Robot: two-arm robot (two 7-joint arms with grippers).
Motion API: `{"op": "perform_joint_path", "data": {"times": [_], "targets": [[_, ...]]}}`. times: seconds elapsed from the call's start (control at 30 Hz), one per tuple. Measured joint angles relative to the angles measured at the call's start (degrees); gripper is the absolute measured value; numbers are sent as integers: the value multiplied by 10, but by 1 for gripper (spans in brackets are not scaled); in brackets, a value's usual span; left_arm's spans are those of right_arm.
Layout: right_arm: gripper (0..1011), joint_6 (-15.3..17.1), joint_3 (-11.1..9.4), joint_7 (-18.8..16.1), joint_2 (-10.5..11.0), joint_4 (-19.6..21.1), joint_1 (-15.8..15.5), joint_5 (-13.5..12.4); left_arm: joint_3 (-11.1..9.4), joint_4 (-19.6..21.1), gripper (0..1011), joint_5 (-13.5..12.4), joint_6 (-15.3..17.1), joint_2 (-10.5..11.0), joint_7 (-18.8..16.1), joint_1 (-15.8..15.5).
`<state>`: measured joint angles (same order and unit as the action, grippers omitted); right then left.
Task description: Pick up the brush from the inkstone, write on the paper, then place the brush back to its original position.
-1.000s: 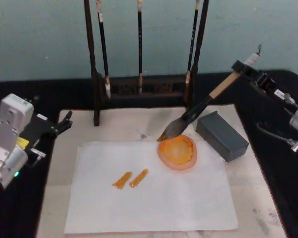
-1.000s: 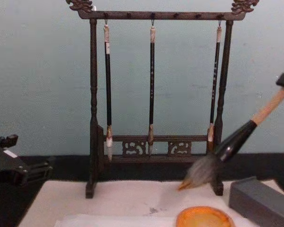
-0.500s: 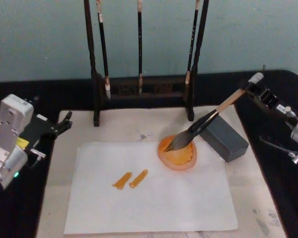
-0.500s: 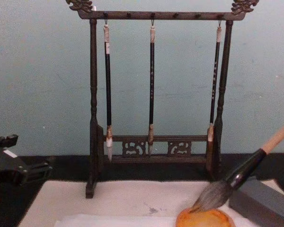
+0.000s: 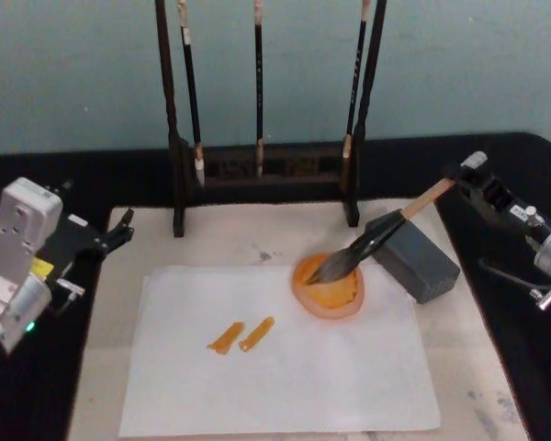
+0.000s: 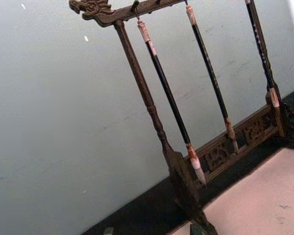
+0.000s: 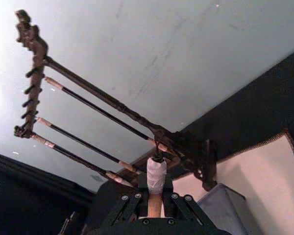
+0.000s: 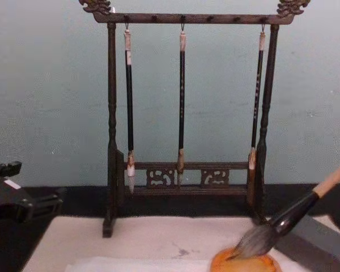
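Return stage. One paper [image 5: 303, 377], nearest, lies below and left of the right gripper [image 5: 461, 176] and bears two orange strokes [image 5: 257, 331] — writing looks done. That gripper clamps the handle end of the one brush [image 5: 376, 241]; beyond its fingers the tuft rests in one orange dish [image 5: 340, 310], with the ferrule over one grey block [image 5: 422, 262] — release is still to do. The left gripper [image 5: 119, 230] is well apart, idle, fingers spread. Farthest are one rack [image 5: 257, 170] and three thin brushes [image 8: 182, 102].

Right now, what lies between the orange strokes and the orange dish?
Bare paper, seen in the head view. The strokes lie apart from the dish, where the brush tip rests.
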<state>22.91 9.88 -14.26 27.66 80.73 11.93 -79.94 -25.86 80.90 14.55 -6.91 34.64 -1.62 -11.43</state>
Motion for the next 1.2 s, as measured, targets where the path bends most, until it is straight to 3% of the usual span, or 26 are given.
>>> {"op": "perform_joint_path", "data": {"times": [1.2], "targets": [[171,11,58,5,-6,-126,73,-59,0,0,1010,0,0,0,0,0]]}}
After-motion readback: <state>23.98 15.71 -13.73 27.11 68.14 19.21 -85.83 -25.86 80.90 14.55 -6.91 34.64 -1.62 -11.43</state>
